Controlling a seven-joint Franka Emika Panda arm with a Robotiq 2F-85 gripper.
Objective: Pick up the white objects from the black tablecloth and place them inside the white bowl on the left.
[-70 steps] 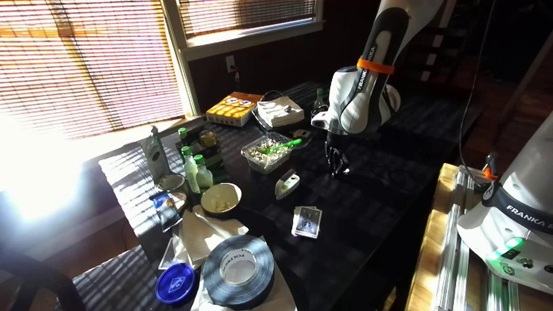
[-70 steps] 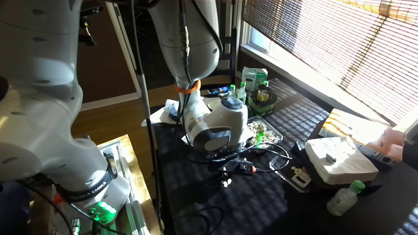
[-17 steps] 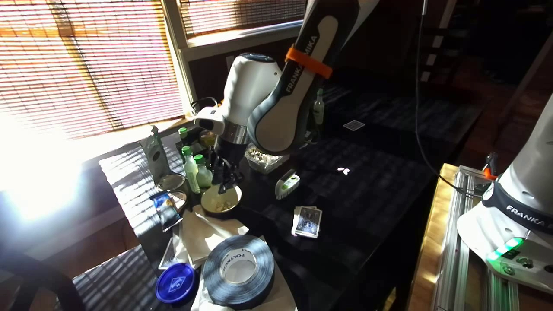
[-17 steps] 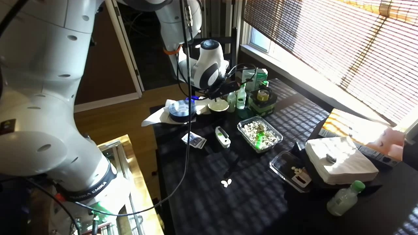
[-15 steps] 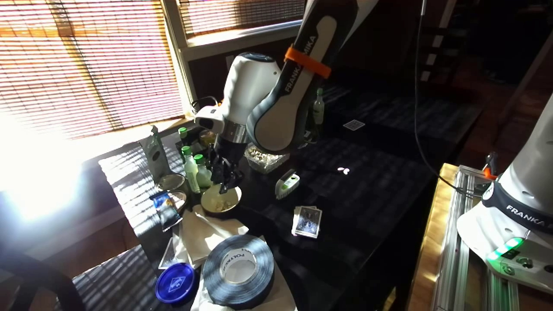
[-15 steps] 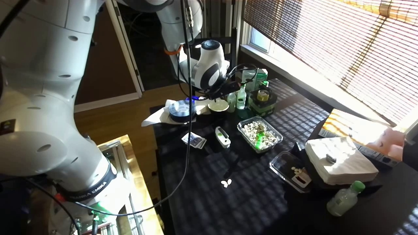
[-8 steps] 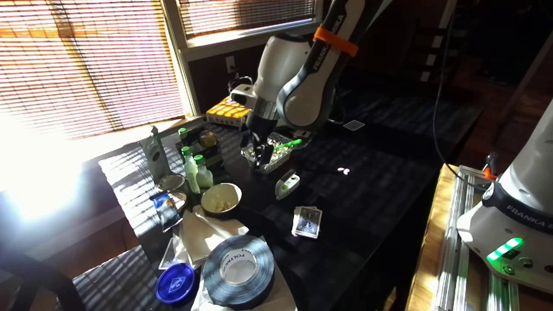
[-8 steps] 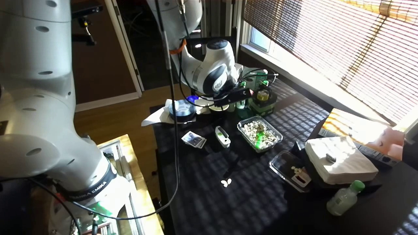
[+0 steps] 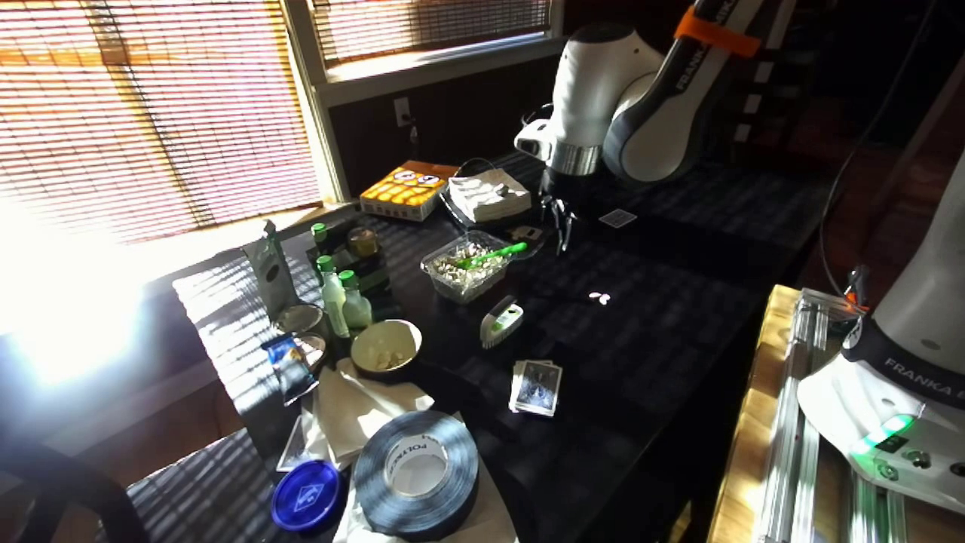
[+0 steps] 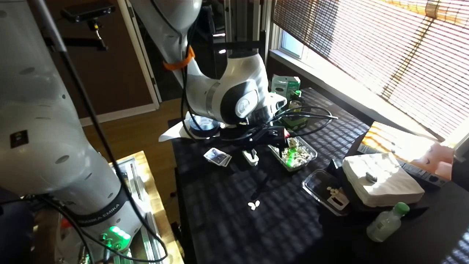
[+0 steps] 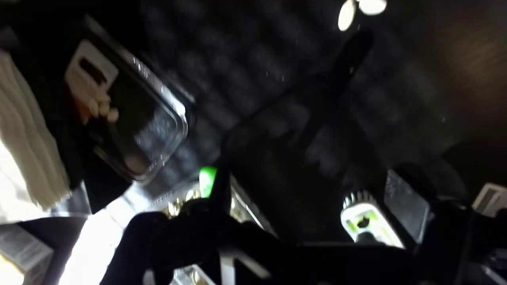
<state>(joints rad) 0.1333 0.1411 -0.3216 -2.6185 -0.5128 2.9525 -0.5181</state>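
White bits (image 10: 251,204): three in an exterior view, tiny, loose, close together on the black tablecloth (image 10: 285,223); not yet collected. Two show at the top edge of the wrist view. White bowl (image 9: 369,345): one, upright, well apart from the bits; pale pieces (image 9: 389,360) in the bottom. My pincer (image 11: 311,182): one, jaws spread wide, holding nothing; raised over the cloth, apart from both bits and bowl.

Hazards, by cause. Bits flat-lying and probably light: a jaw set down off line would push one away, or scatter its neighbours as I close. Dark cloth, dark jaws, patchy light: I may misjudge height, stop short, or pinch cloth along with the bit. Slight grip: a bit may drop before I reach the bowl. Brush (image 9: 503,320), between bits and bowl, and clear container (image 9: 452,287) with green handle (image 9: 494,257), just off that line: carried low, I could knock either.

Changes. A second ago, pincer over the bowl; now well away from it. Some seconds back, pincer down at the bits; now higher and apart from them. Unmoved over the last second, as far as I can tell: bits, bowl, brush, container, each on its same spot.
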